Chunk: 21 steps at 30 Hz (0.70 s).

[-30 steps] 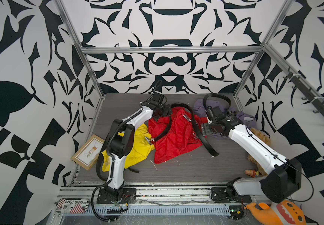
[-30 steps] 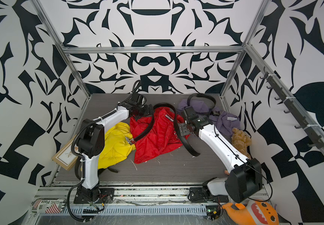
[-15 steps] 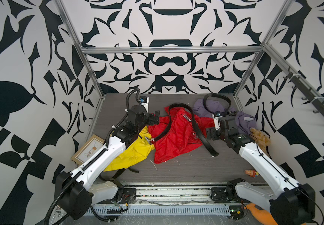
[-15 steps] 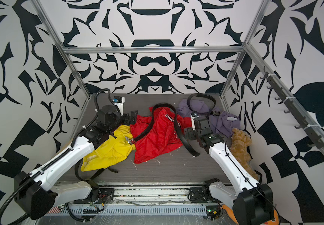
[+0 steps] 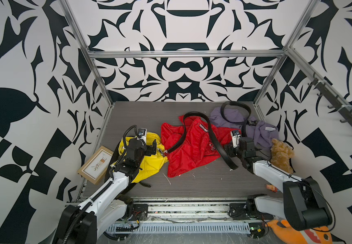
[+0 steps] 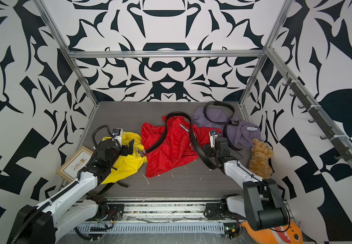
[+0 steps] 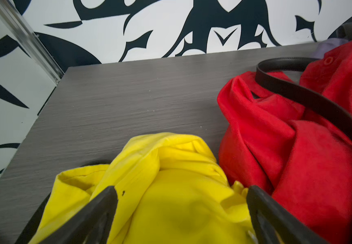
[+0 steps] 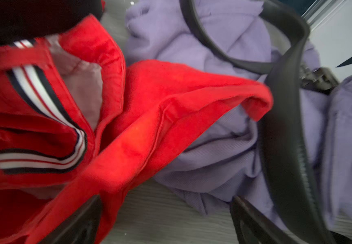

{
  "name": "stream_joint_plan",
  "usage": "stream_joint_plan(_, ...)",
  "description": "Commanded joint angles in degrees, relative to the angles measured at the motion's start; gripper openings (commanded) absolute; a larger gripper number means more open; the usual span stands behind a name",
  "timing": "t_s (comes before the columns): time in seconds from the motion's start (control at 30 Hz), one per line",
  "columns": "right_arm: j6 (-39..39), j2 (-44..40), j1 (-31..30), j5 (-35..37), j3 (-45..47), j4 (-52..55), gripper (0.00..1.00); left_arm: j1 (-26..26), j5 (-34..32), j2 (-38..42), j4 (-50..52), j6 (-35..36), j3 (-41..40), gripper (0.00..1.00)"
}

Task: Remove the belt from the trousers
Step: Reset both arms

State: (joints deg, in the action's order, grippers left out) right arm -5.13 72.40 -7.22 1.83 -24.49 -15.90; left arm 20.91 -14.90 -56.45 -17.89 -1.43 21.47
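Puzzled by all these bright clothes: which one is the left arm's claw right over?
The yellow garment: the open left claw hangs over it; the red garment and purple garment lie toward the other arm.

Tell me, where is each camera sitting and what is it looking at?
Top views: high at the front, looking down on the grey wood-grain table; white left arm, right arm, left gripper and right gripper all show.
Left wrist: on the left arm, low, facing the crumpled yellow garment and black-and-white patterned back wall; its open black fingers show.
Right wrist: on the right arm, close over the crumpled purple garment; its open black fingers show.
Shared: all views show the crumpled red trousers.
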Motion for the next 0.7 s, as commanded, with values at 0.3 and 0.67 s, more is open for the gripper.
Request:
stream_joint_plan(0.3, -1.43, 10.83, 0.78, -4.72, 2.58, -28.04, 0.97, -5.58, -3.59, -13.21, -30.61, 7.83, -6.44, 0.99)
stream_joint_plan(0.67, 1.36, 16.42, 2.58, -3.82, 8.91, -45.03, 0.99, -10.38, -2.71, -34.07, -57.68, 5.93, -10.58, 0.99)
